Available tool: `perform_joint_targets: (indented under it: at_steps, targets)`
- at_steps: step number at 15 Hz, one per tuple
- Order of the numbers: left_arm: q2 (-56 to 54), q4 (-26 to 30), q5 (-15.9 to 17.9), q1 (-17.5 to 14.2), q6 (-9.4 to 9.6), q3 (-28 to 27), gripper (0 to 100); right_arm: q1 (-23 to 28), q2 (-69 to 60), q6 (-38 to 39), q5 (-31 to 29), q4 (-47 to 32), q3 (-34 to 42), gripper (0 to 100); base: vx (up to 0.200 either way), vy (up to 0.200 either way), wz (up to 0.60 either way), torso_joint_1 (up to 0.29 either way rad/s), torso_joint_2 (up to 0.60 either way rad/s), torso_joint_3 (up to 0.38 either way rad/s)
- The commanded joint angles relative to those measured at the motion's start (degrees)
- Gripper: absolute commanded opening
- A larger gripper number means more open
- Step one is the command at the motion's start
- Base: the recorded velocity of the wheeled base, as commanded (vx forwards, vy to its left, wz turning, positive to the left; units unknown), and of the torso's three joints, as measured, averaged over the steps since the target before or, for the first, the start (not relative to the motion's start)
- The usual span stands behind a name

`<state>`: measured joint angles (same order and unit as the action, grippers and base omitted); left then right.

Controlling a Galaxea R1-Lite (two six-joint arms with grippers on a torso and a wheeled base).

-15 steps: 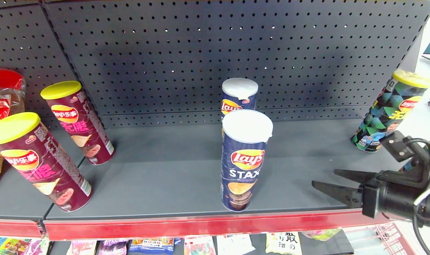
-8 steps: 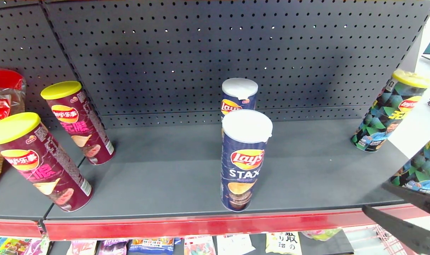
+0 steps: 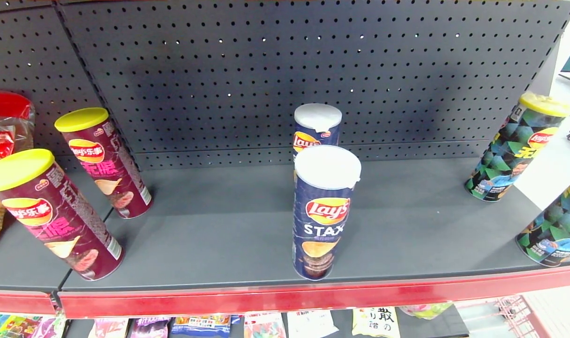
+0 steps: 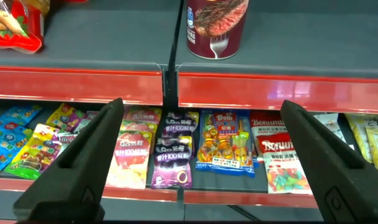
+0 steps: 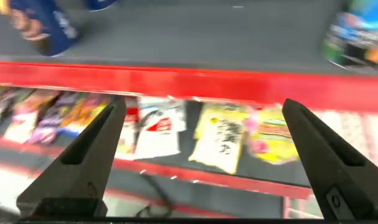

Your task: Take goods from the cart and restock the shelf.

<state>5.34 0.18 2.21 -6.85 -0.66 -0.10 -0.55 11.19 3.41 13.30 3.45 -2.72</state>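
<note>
My left gripper [image 4: 202, 104] and my right gripper [image 5: 204, 102] both stand wide open and empty facing the red shelf edge [image 4: 269, 90], while the front blue chip can [image 3: 323, 211] stands upright mid-frame on the grey shelf [image 3: 210, 234].

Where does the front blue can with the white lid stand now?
In the head view the front blue can stands upright at the middle of the shelf, near its red front edge, directly before a second blue can.
</note>
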Motion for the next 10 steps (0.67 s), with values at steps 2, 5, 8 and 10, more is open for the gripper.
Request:
perform_joint_targets:
  at_steps: [2, 5, 8, 10]
  targets:
    - [0.11, -0.01, -0.01, 0.00, -0.04, 0.01, 100, 0.46, -11.10, 0.01, -1.61, -1.08, 2.10, 100, 0.000, 0.000, 0.00, 0.000, 0.00, 0.000]
    - [0.11, -0.01, -0.01, 0.00, -0.04, 0.01, 100, 0.64, -11.10, -1.66, -6.36, -1.43, 1.93, 100, 0.000, 0.000, 0.00, 0.000, 0.00, 0.000]
    - [0.11, -0.01, -0.01, 0.00, -0.04, 0.01, 100, 0.55, -11.10, -3.15, -11.01, -1.52, 2.02, 100, 0.000, 0.000, 0.00, 0.000, 0.00, 0.000]
    - [0.11, -0.01, -0.01, 0.00, -0.04, 0.01, 100, 0.46, -11.02, -6.75, -4.60, -0.55, 2.72, 100, 0.000, 0.000, 0.00, 0.000, 0.00, 0.000]
